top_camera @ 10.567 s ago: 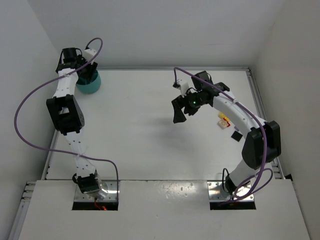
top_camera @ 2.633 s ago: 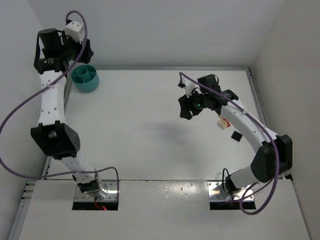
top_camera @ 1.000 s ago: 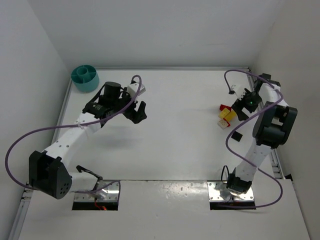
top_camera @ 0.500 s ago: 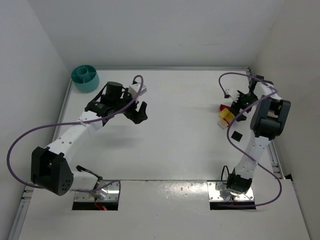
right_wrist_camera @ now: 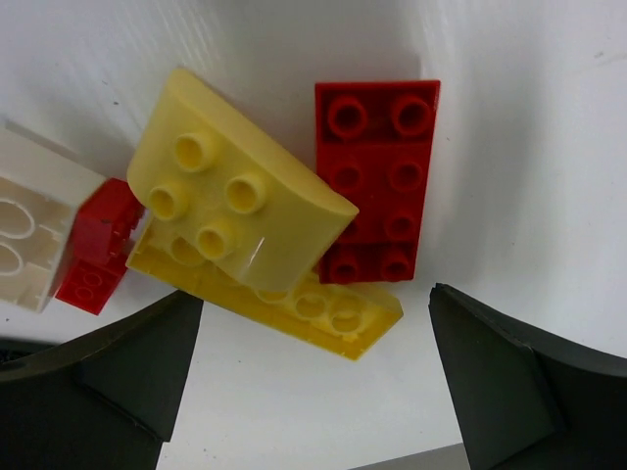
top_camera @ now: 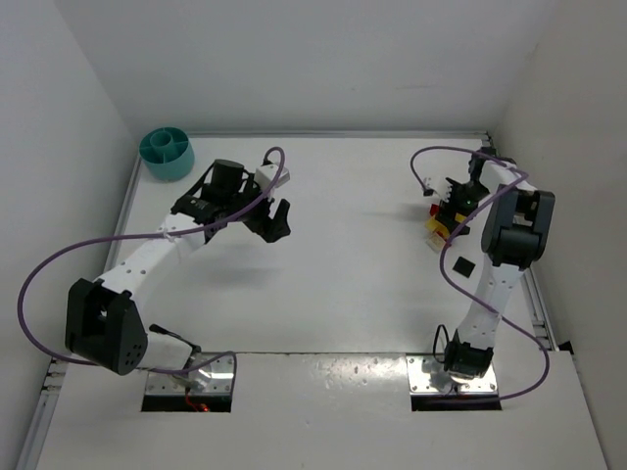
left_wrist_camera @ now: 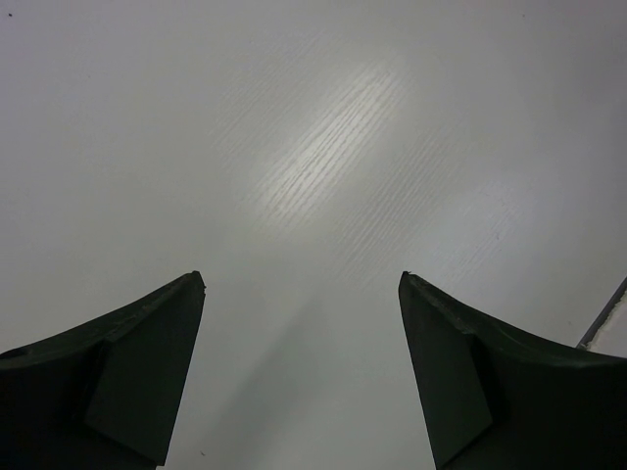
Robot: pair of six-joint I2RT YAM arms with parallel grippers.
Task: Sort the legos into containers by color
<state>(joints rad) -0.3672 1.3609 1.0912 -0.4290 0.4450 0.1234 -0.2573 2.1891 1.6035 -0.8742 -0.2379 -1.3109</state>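
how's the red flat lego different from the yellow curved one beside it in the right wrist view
The red flat lego is a thin rectangle with eight studs; the yellow curved one is thicker, with four studs and a smooth sloped end. The red one lies flat on the table; the yellow one sits askew on a yellow plate. Both face studs up.
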